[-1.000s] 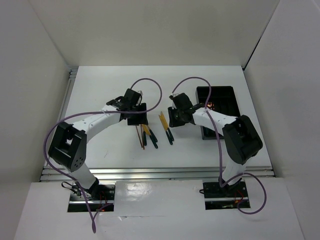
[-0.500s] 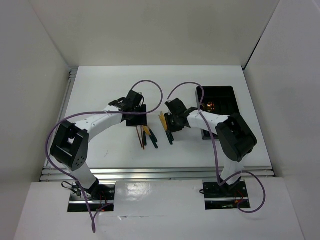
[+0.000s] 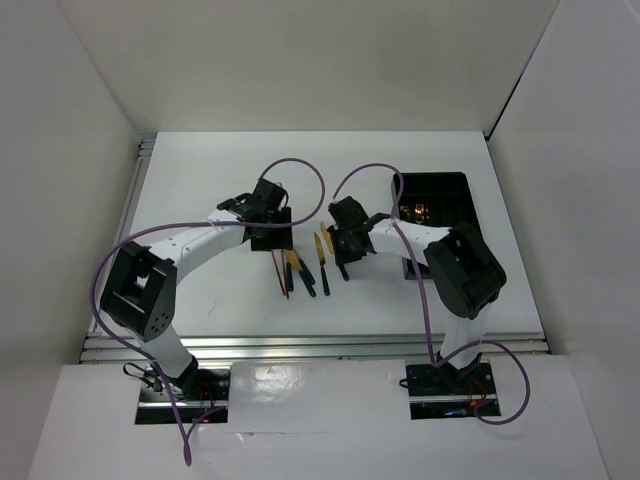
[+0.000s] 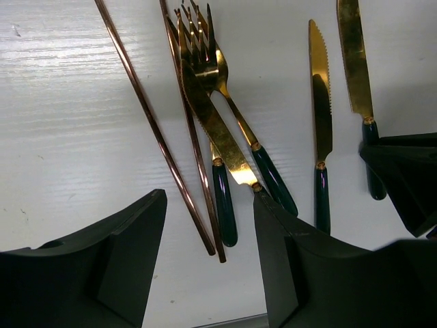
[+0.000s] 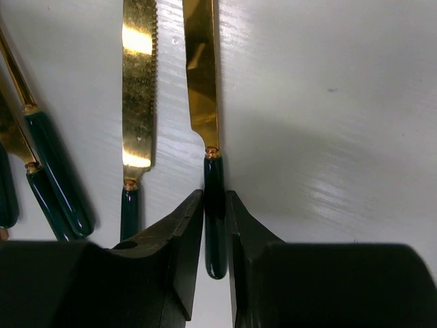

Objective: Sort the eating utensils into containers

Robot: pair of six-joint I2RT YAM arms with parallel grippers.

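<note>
Gold-and-green utensils lie in the middle of the table. In the right wrist view my right gripper (image 5: 215, 198) is shut on the dark green handle of the right-hand knife (image 5: 200, 75), which lies flat on the table. A second, serrated knife (image 5: 138, 89) lies just to its left. My left gripper (image 4: 210, 198) is open above the far part of two chopsticks (image 4: 153, 130). Beside them lie overlapping forks (image 4: 205, 55) and a piece with a flat gold blade. The black tray (image 3: 447, 190) stands at the back right, to the right of my right gripper (image 3: 345, 243).
Something shiny (image 3: 418, 211) lies in the tray. White walls enclose the table on the left, back and right. A metal rail (image 3: 300, 345) runs along the near edge. Purple cables loop over both arms.
My right gripper has moved down to the knives and now grips the right-hand knife's handle. My left gripper has shifted only slightly.
</note>
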